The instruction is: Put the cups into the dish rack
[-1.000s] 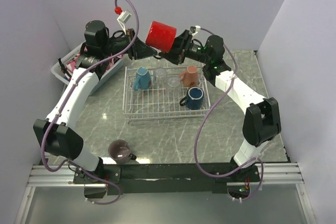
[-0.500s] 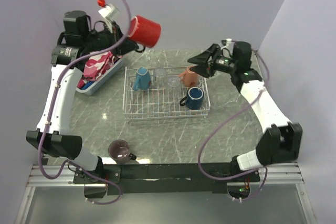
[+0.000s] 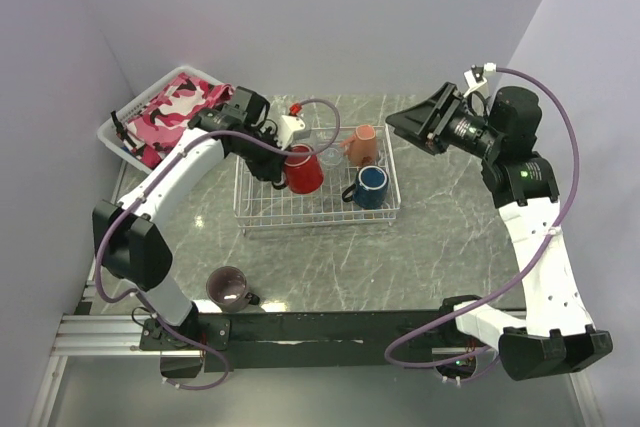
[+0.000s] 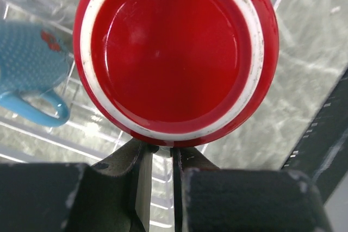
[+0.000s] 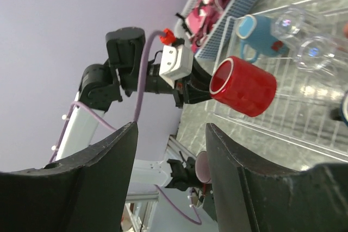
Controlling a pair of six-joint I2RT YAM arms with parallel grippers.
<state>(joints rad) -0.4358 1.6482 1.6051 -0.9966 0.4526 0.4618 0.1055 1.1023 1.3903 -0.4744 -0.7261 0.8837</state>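
Observation:
My left gripper is shut on the red mug and holds it tilted upside down, low over the white wire dish rack. In the left wrist view the fingers pinch the red mug at its lower edge. The light blue mug lies in the rack beside it. The salmon mug and the navy mug sit at the rack's right end, with a clear glass to their left. The mauve mug stands on the table near the front. My right gripper is open, empty and raised to the right of the rack.
A white plastic basket with pink cloth sits at the back left. The right wrist view shows the rack, two glasses, the light blue mug and my left gripper. Walls close in on three sides.
My left arm has swung the red mug down from high at the back left to low over the rack. My right arm has pulled further to the right.

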